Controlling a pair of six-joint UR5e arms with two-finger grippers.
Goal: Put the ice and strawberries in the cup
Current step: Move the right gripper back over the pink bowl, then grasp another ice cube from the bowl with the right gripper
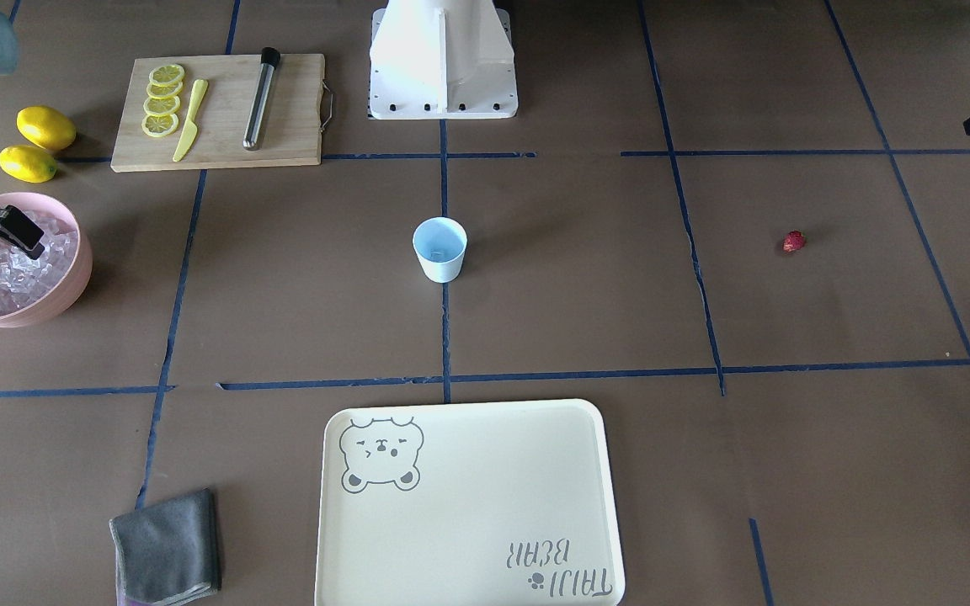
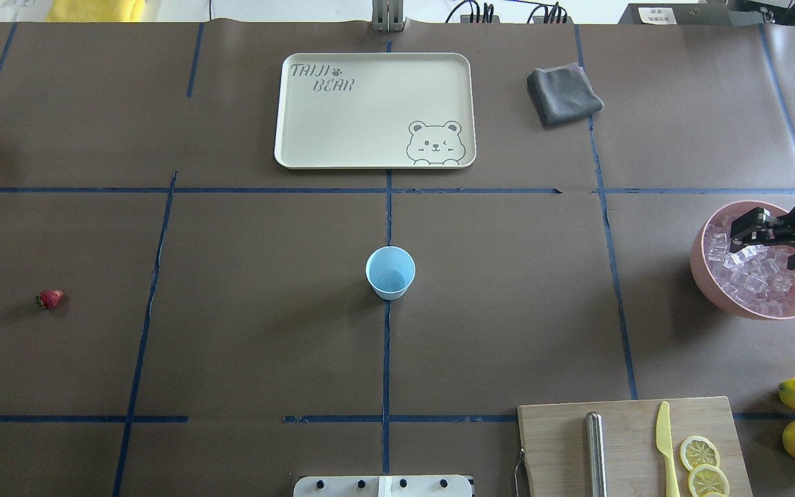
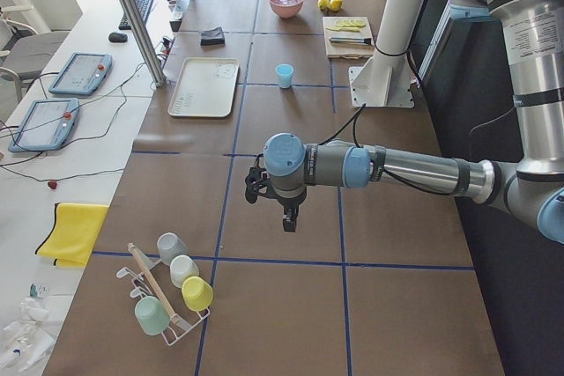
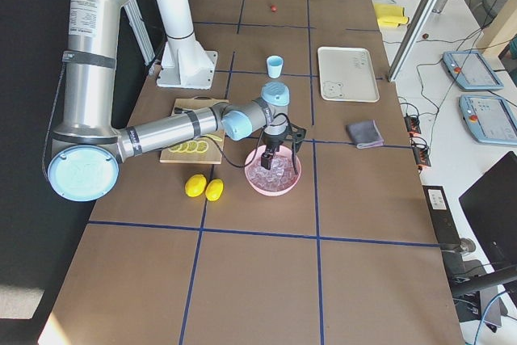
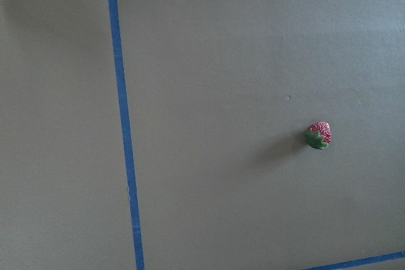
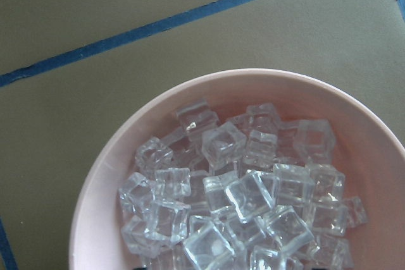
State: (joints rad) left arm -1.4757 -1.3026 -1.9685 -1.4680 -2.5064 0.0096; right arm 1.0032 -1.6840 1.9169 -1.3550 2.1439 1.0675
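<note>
Ice (image 6: 247, 194) fills the right wrist camera from close up, a heap of clear cubes in the pink bowl (image 6: 101, 181), with brown table and blue tape lines beyond its rim. From overhead, the right gripper (image 2: 764, 248) hangs directly above that heap with its two black fingers spread apart; neither the overhead nor the front view shows whether the tips touch the cubes. The cup (image 2: 390, 273) stands upright at the table's centre on a blue tape line, mouth up and light blue inside, well apart from the bowl and from both grippers. The strawberry (image 2: 50, 298) lies on its own on the bare table far out on the robot's left, about as far from the cup on that side as the bowl is on the other. The left gripper (image 3: 280, 210) points down over the table on that side; the left wrist camera catches the berry right of centre, green top toward the lower left (no fingers show in that view), and whether this gripper is parted or closed cannot be told. Two whole lemons (image 1: 39, 143) sit just beside the bowl, next to a wooden cutting board (image 1: 291, 109) bearing lemon slices (image 1: 162, 101), a yellow knife (image 1: 190, 122) and a metal muddler (image 1: 262, 97).
</note>
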